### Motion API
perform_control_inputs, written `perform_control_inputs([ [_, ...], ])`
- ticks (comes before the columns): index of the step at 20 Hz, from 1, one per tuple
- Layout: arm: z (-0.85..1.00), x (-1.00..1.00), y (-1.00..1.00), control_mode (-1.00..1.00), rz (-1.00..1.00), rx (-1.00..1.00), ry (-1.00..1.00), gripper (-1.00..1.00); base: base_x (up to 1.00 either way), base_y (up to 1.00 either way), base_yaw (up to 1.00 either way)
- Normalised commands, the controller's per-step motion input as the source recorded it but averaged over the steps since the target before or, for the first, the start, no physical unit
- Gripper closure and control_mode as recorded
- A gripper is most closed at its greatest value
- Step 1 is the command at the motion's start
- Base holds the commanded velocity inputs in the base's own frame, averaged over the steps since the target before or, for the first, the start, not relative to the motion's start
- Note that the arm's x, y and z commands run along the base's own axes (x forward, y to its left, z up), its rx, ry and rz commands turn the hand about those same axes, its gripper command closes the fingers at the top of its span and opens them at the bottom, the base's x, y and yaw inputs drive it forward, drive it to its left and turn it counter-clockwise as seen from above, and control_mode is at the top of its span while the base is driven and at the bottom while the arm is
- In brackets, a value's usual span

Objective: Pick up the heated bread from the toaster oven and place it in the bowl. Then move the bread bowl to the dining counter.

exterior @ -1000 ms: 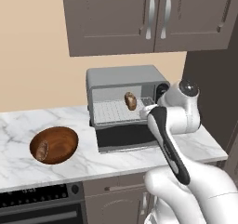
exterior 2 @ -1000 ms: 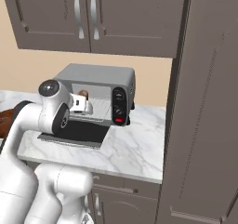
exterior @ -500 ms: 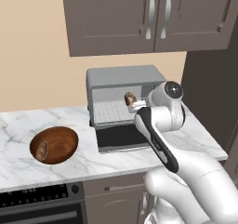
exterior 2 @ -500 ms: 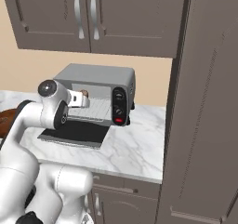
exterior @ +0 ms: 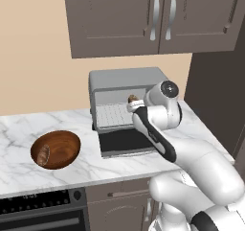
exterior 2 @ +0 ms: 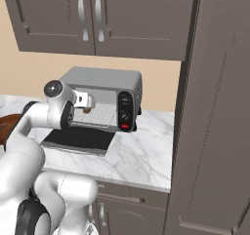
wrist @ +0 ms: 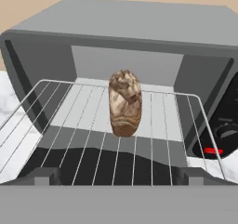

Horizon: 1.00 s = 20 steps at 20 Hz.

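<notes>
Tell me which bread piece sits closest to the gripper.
The bread on the toaster oven rack, right before the gripper; the other piece lies in the bowl.

The heated bread (wrist: pixel 124 102) lies on the wire rack (wrist: pixel 83 125) inside the toaster oven (wrist: pixel 139 37).

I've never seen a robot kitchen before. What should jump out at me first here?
The white arm reaching toward the open toaster oven on the marble worktop, its hand open right at the oven's mouth. Ahead of it a small brown bread sits on the wire rack. Left along the worktop stands a dark wooden bowl that already holds another bread piece.
</notes>
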Motion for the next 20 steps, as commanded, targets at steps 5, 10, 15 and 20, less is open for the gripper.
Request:
perform_control_inputs([
  [5, -0.16, 0.40, 0.00, -1.00, 0.00, 0.00, 0.00, -1.00, 0.00, 0.00, 0.00],
  [10, -0.19, 0.36, 0.00, -1.00, -0.01, 0.00, 0.00, -1.00, 0.00, 0.00, 0.00],
  [15, -0.20, 0.32, 0.00, -1.00, -0.02, 0.00, 0.00, -1.00, 0.00, 0.00, 0.00],
  [20, -0.11, 0.27, 0.00, -1.00, -0.03, 0.00, 0.00, -1.00, 0.00, 0.00, 0.00],
])
